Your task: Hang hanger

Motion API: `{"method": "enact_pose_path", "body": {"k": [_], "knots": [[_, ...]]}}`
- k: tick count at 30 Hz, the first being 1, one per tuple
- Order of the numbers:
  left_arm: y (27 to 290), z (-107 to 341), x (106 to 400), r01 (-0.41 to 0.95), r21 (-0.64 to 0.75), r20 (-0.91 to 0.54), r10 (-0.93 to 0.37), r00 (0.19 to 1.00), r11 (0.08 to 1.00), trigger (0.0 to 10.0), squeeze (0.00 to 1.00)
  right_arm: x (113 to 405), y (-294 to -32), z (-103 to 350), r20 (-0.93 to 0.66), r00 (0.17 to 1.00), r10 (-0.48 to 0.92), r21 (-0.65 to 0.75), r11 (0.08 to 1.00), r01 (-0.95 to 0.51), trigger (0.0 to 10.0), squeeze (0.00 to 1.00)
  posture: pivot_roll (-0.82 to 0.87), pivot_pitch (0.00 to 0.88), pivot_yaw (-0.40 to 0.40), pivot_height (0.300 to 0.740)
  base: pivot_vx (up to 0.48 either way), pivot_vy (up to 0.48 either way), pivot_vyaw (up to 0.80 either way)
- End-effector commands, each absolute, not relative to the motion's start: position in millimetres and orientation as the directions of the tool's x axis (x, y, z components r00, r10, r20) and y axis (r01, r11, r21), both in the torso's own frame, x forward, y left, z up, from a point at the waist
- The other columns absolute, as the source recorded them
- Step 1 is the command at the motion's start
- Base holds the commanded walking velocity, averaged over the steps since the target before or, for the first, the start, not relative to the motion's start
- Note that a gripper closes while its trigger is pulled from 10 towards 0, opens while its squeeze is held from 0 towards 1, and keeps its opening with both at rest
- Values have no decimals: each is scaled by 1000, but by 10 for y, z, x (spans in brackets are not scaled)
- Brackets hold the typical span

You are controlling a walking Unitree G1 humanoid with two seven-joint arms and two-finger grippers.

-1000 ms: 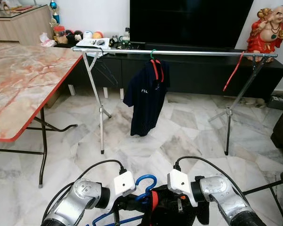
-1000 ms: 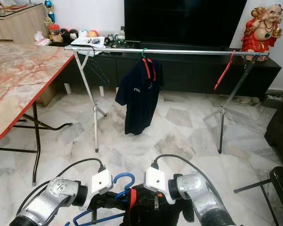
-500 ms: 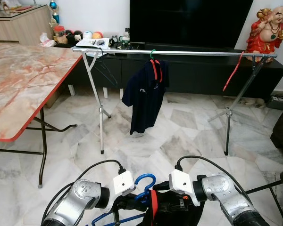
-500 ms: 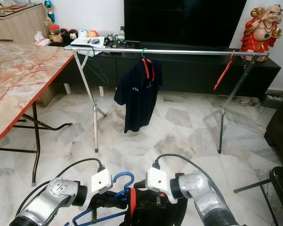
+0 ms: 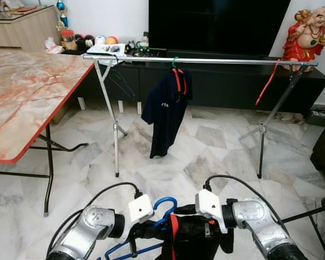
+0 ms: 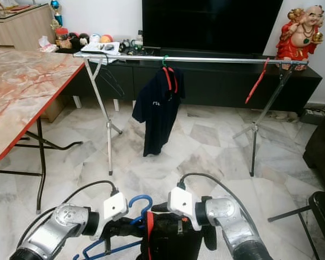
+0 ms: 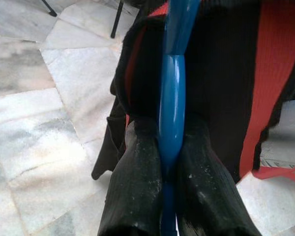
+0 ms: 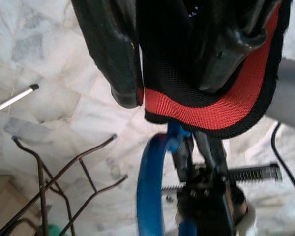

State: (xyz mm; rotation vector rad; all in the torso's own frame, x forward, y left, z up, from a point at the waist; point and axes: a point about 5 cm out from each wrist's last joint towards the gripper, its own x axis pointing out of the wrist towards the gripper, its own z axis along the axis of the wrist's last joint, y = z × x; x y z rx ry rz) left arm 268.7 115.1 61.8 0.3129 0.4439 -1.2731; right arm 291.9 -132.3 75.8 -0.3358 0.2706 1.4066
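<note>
Low in the frame, the left tool (image 7: 169, 162) clamps the glossy blue plastic hanger (image 5: 165, 208); the right tool (image 8: 172, 73) is open at the black mesh shirt (image 5: 192, 241) with its red-ribbed collar, below the steel rail (image 5: 206, 61).

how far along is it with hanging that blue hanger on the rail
Done: one dark navy shirt already hangs on the silver clothes rail.

In hand: the left tool is shut on the blue plastic hanger, and the right tool is open at the red-trimmed black shirt on it, low in front of the robot.

Left: lifting it and hooking it over the rail, across the marble floor.
</note>
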Motion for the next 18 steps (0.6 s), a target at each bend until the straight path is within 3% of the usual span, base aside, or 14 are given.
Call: {"method": "enact_pose_path", "body": {"k": [1,8,18], "knots": [[1153,644,2699,962,-14,-472,-850,233,271,0,0,2938,-1305,838,-321,169,932,-83,150,-985,0,0,108,28,-49,740,0,0,0],[1153,640,2698,963,-15,-473,-851,230,269,0,0,2874,-1330,859,-261,146,954,-24,145,-989,0,0,107,31,-48,740,0,0,0],[1151,640,2699,963,-14,-472,-850,232,271,0,0,2794,-1370,762,-310,103,945,27,117,-993,0,0,108,30,-50,740,0,0,0]]}}
